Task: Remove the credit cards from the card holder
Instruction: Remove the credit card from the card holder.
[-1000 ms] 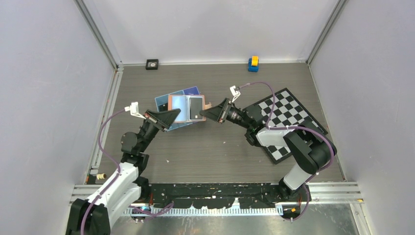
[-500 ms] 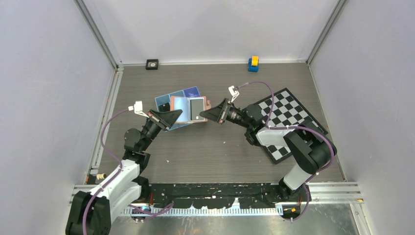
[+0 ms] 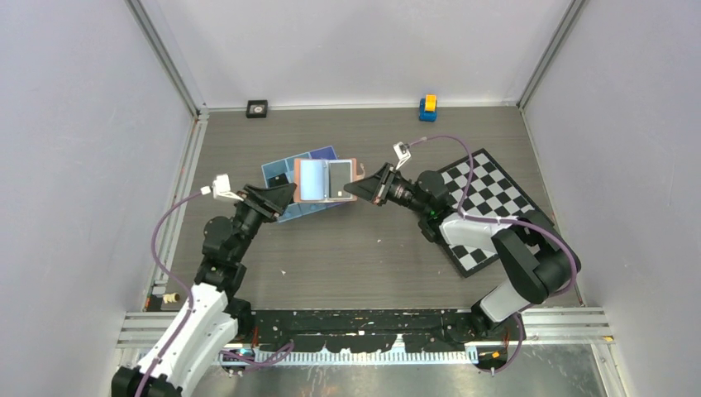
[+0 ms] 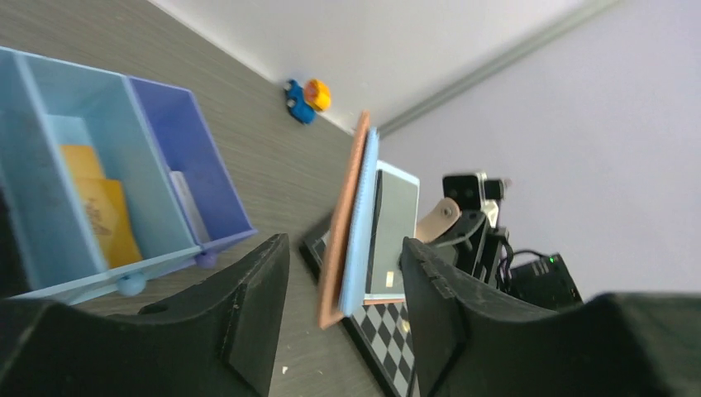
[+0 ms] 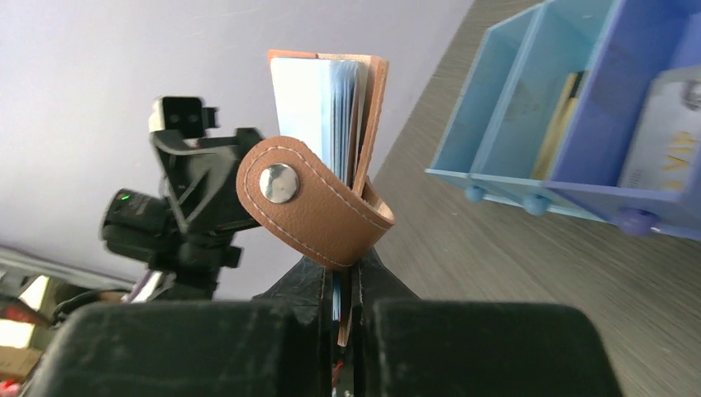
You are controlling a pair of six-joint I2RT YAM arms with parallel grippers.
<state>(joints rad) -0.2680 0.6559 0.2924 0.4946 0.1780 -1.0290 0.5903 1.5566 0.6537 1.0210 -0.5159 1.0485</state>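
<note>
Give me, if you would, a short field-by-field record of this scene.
holder: open, held in the air by one edge
right gripper: shut on the holder, beside its snap strap
left gripper: open, a finger on each side of the holder's far edge, not touching it
in holder: grey card in a pale blue sleeve, not yet out
tray: orange card and pale card, in separate compartments
board: on the table under the right arm
</note>
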